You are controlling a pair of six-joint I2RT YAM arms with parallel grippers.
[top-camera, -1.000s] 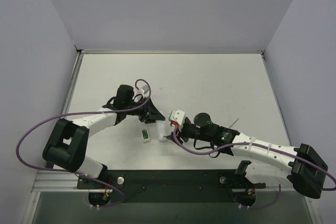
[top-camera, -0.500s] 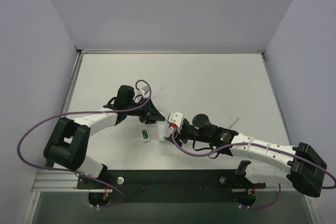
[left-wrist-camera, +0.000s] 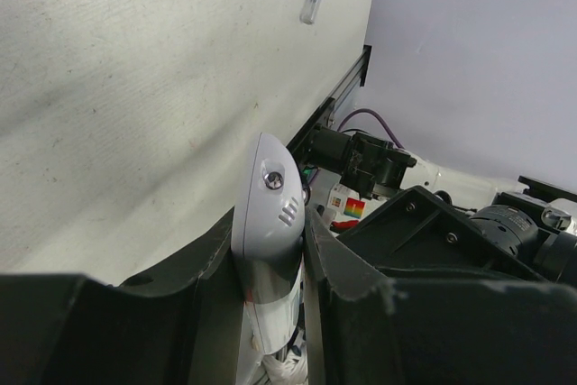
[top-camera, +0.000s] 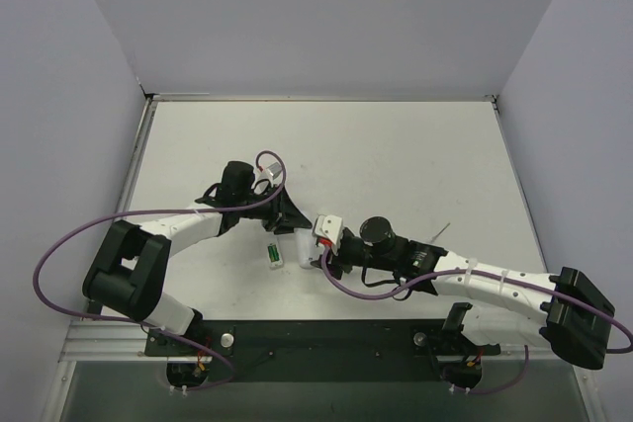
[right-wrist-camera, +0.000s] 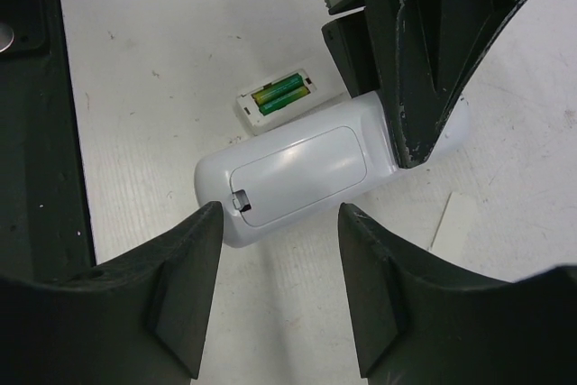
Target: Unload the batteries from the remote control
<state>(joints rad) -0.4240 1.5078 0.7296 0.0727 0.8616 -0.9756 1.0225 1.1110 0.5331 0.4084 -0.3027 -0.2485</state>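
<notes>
Plainly, the white remote (right-wrist-camera: 326, 167) is held back-up above the tabletop (right-wrist-camera: 153, 60), its battery cover (right-wrist-camera: 290, 171) shut. The left claw (left-wrist-camera: 268, 241) is clenched on the far end of the remote, one black finger pressed to each side, and in the top view it comes at the remote from about 10 o'clock. The right claw (right-wrist-camera: 281, 218) stands released. Its two fingers are spread to either side of the remote's near, rounded end and touch nothing that I can make out; from above it sits at about 4 o'clock of the remote.

Two green cells (right-wrist-camera: 281, 94) lie side by side in a small open white holder (right-wrist-camera: 245, 105), just beside the remote at about 11 o'clock in the right wrist view. No blue cells show. A flat white slip (right-wrist-camera: 458, 221) lies at 4 o'clock of the remote.
</notes>
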